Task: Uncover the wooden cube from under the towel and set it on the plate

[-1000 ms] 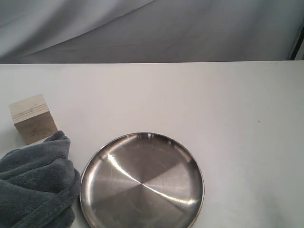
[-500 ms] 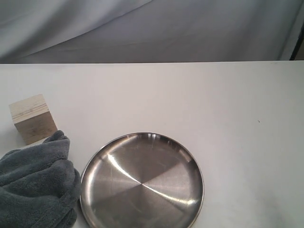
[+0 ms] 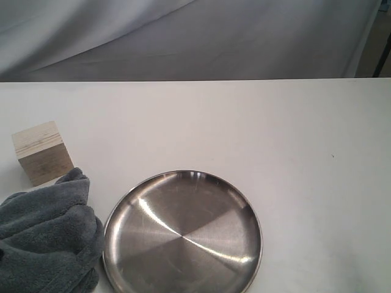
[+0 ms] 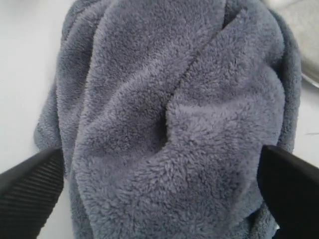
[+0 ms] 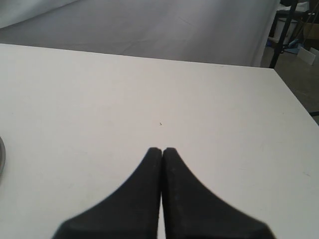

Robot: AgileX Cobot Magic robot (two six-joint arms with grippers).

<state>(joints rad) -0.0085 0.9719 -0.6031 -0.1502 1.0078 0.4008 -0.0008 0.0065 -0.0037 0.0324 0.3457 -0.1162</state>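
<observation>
The wooden cube (image 3: 41, 152) stands uncovered on the white table at the far left. Just in front of it the blue-grey towel (image 3: 46, 241) lies bunched in a heap at the lower left corner, touching the cube's base. The steel plate (image 3: 182, 233) sits empty at the bottom centre, its rim against the towel. In the left wrist view my left gripper (image 4: 162, 191) is open, its two black fingers wide apart on either side of the towel (image 4: 169, 114). My right gripper (image 5: 162, 149) is shut on nothing above bare table. Neither gripper shows in the exterior view.
A grey cloth backdrop (image 3: 195, 36) hangs behind the table's far edge. The table's right edge (image 5: 294, 99) and dark stands beyond it show in the right wrist view. A sliver of the plate's rim (image 5: 1, 159) shows there too.
The towel heap still lies at the lower left. The cube and plate have not moved.
</observation>
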